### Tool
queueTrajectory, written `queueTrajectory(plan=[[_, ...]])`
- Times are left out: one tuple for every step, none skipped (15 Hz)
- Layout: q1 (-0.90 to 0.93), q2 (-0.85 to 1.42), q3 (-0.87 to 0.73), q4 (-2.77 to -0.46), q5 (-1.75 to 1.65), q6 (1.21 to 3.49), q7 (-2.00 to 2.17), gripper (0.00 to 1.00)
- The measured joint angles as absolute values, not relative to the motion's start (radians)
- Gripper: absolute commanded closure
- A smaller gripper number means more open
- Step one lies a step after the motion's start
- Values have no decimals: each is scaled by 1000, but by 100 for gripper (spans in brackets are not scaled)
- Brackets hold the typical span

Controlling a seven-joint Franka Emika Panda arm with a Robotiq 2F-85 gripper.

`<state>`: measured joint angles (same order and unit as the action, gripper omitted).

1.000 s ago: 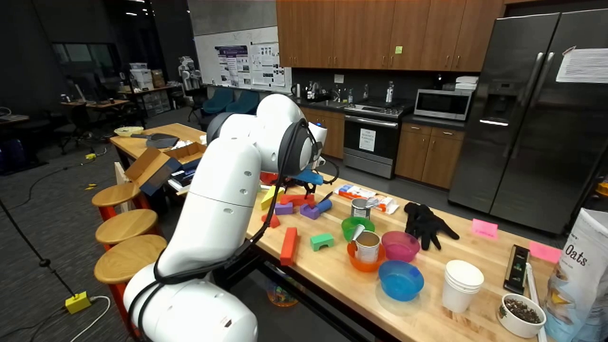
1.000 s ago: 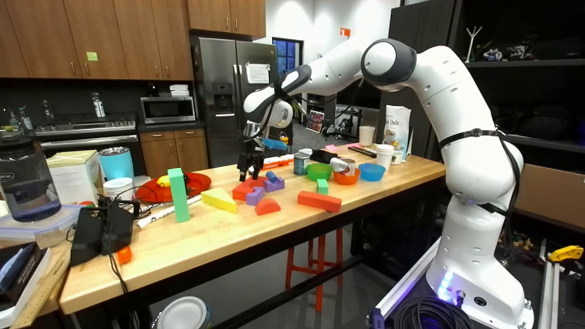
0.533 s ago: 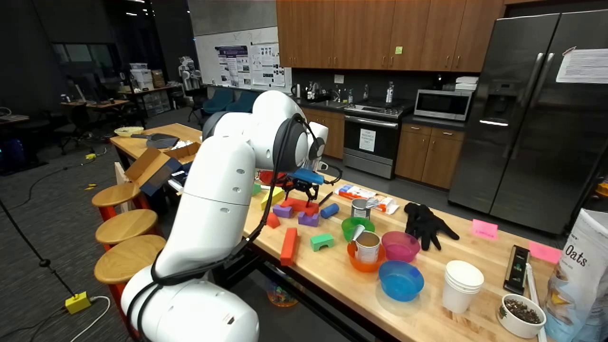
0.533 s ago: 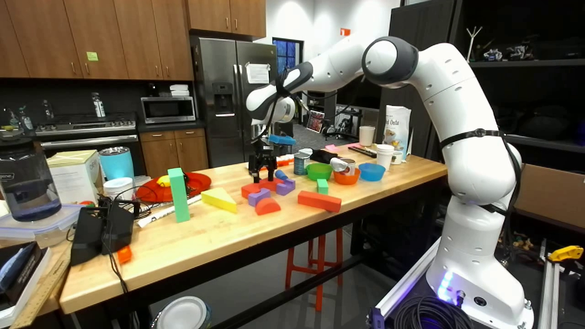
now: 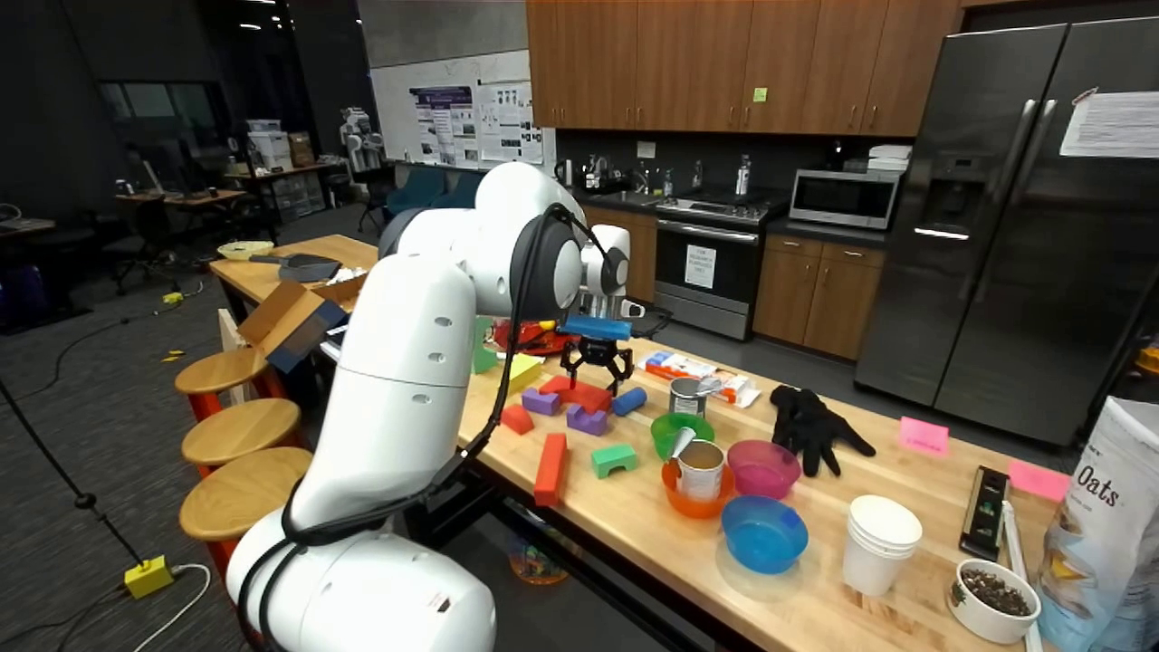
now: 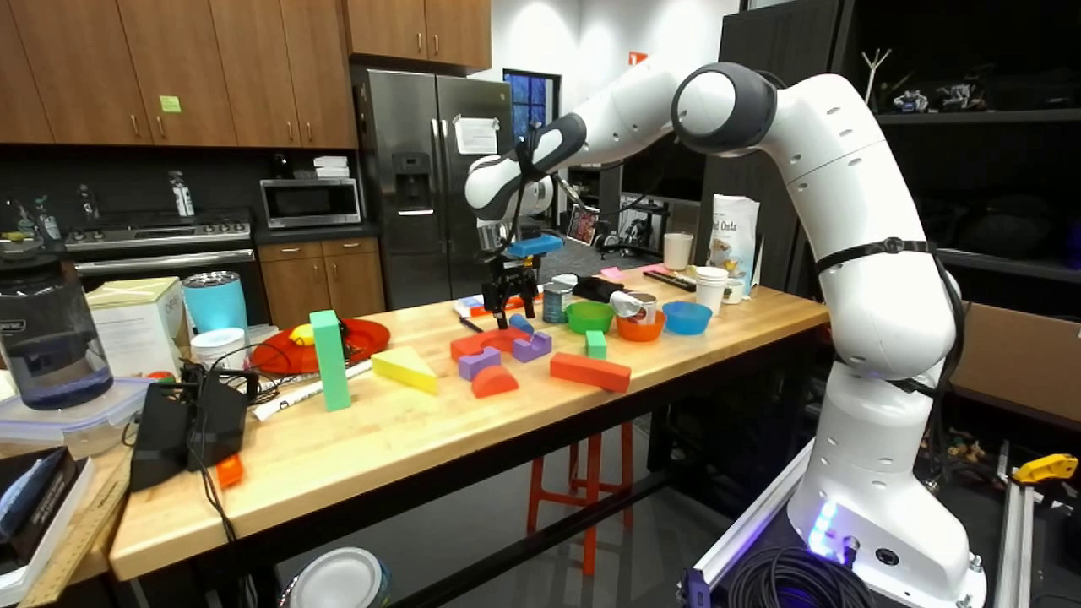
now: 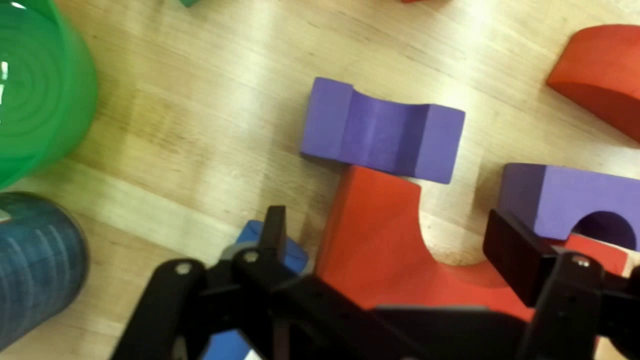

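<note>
My gripper [image 7: 390, 245] stands open just above a red arch block [image 7: 380, 235], its fingers spread wide with nothing gripped. The left finger [image 7: 274, 225] hangs over the blue cylinder [image 7: 295, 256] and hides part of it. Over the arch's other end is the right finger [image 7: 520, 260], close to a notched purple block [image 7: 575, 200]. A second purple block [image 7: 380, 132] lies against or very near the arch's end. In both exterior views the gripper [image 5: 594, 386] is low over the red arch [image 6: 486, 341]; whether the fingertips touch it I cannot tell.
Nearby lie a red half-round block [image 6: 495, 382], a red bar [image 6: 591, 371], a yellow wedge [image 6: 405, 368] and an upright green block [image 6: 330, 361]. A green bowl [image 5: 665, 436], a tin can [image 5: 685, 398] and an orange bowl [image 5: 695, 503] stand beside the gripper's area.
The red arch, both purple blocks and the blue cylinder have shifted a little. My gripper has turned and moved slightly up and rightward in both exterior views, staying open.
</note>
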<state>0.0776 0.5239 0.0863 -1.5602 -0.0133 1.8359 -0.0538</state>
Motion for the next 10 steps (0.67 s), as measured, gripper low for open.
queueTrajectory(plan=[[79, 519, 82, -1560, -25, 1834, -47, 0], [79, 515, 79, -1559, -33, 1834, -44, 0], [79, 513, 79, -1557, -37, 1834, -43, 0], [79, 511, 79, -1556, -37, 1834, -44, 0], [81, 511, 79, -1554, -37, 1834, -45, 0], [83, 511, 80, -1553, -37, 1834, -46, 0], [85, 511, 81, -1553, -37, 1834, -47, 0], [88, 511, 82, -1553, -37, 1833, -48, 0], [91, 511, 85, -1553, -36, 1830, -50, 0], [95, 512, 88, -1553, -35, 1824, -51, 0]])
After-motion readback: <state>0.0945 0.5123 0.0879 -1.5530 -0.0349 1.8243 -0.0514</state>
